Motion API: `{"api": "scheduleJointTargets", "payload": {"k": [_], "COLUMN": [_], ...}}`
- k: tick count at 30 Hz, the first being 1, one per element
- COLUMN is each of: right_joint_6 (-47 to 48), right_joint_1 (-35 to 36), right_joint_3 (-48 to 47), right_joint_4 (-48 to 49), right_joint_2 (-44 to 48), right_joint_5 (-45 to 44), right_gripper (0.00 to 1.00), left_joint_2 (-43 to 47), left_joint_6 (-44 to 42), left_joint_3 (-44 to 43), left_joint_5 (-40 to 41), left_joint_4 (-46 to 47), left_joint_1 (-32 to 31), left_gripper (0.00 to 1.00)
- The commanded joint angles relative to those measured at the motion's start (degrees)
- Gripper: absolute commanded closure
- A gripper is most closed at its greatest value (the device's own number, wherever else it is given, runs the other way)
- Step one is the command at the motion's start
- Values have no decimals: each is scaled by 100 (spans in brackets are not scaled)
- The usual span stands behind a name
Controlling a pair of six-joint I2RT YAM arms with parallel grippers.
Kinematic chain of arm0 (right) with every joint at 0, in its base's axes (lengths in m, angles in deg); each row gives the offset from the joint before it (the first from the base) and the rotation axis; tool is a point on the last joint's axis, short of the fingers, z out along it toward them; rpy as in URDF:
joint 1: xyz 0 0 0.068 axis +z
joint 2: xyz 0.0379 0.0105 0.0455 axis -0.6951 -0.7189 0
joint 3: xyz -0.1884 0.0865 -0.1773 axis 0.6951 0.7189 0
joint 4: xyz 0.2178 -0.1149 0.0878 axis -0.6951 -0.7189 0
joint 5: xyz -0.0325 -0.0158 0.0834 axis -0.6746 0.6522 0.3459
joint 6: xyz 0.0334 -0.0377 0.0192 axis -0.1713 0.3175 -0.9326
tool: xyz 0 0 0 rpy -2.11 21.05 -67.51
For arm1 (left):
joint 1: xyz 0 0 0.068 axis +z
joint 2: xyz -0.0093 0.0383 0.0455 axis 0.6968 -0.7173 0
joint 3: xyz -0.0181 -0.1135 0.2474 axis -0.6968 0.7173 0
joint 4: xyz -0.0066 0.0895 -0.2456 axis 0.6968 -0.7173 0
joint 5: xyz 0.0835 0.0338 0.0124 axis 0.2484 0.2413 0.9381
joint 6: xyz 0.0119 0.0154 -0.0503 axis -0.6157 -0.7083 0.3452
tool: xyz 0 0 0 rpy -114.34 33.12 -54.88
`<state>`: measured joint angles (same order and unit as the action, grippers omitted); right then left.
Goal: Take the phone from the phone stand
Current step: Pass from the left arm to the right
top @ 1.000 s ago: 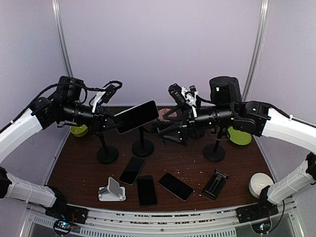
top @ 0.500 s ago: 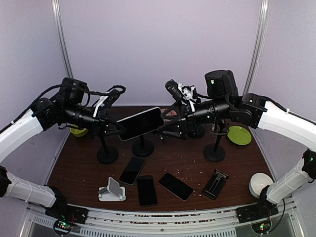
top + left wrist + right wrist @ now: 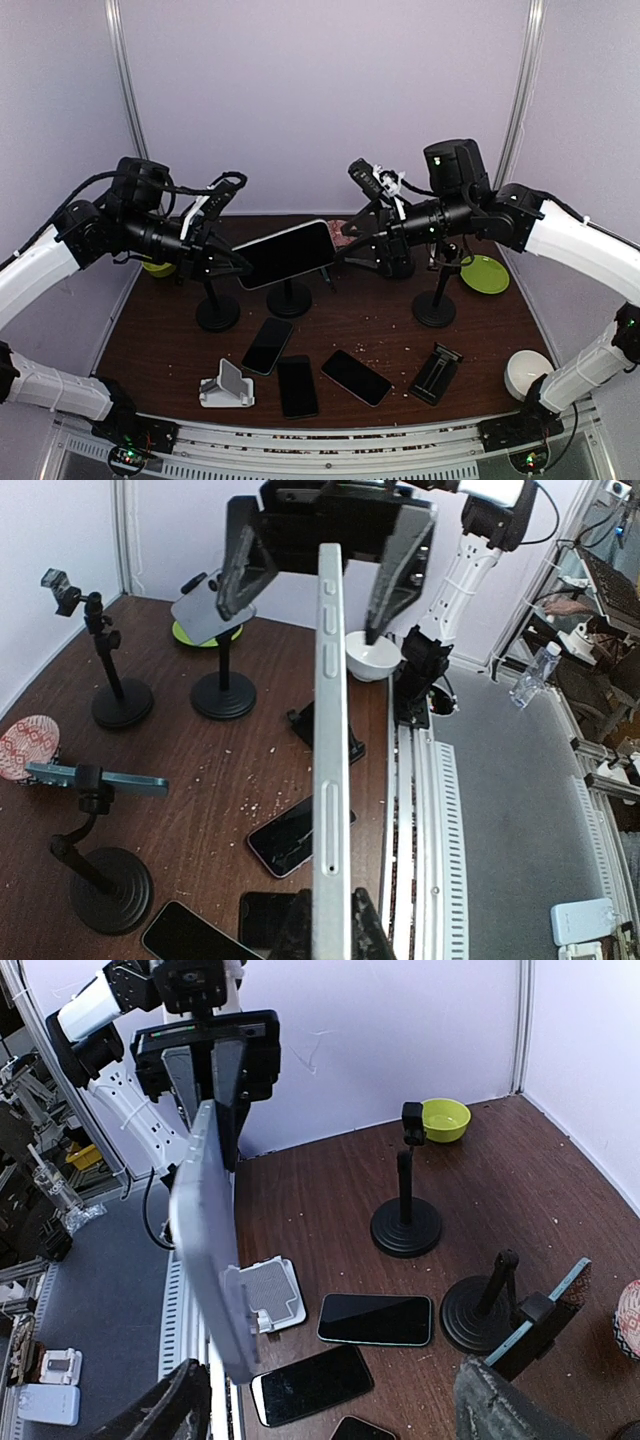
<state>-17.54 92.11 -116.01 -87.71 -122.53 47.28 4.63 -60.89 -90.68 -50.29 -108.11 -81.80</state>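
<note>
My left gripper (image 3: 236, 267) is shut on one end of a silver phone (image 3: 286, 255) and holds it level in the air above the middle stand (image 3: 288, 298). In the left wrist view the phone (image 3: 330, 760) is seen edge-on between my fingers (image 3: 296, 932). My right gripper (image 3: 339, 256) is open, its jaws standing either side of the phone's far end without touching it. It also shows in the left wrist view (image 3: 305, 615). In the right wrist view the phone (image 3: 205, 1250) hangs clear of my wide-open right gripper (image 3: 330, 1410).
The middle stand (image 3: 480, 1310) carries a thin teal slab (image 3: 540, 1305). Two more round-base stands (image 3: 217, 312) (image 3: 435, 305) flank it. Three dark phones (image 3: 297, 385) lie on the table with a white holder (image 3: 227, 388) and a black folding holder (image 3: 436, 372). There is also a green plate (image 3: 483, 272) and a white bowl (image 3: 527, 372).
My left gripper has levelled the phone a little. My right gripper has drawn back to the right, still open.
</note>
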Motion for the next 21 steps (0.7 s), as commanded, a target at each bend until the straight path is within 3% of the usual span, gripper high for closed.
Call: {"api": "scheduleJointTargets", "payload": {"k": [1,14,18,21], "right_joint_6": [48,113,-11,-99], "right_joint_1": [-77,-121,-123,-108], "right_joint_3": [-147,-240,-334,-465], "right_joint_4": [-72,-66,42,36], "right_joint_2": [37,-41,-155,-301], "right_joint_5": [70,236,546,869], "right_gripper": [16,8,11,18], "left_joint_2": [155,50,30,7], "left_joint_6": [-159,-150,-142,-121], "left_joint_3": [-45,-75,-68,-74], "left_joint_5": [-543,-664,-647,-519], "left_joint_4": [352,346,347,346], "left_joint_1": [-25,-34,-35,-51], "left_gripper": [100,100,100,100]}}
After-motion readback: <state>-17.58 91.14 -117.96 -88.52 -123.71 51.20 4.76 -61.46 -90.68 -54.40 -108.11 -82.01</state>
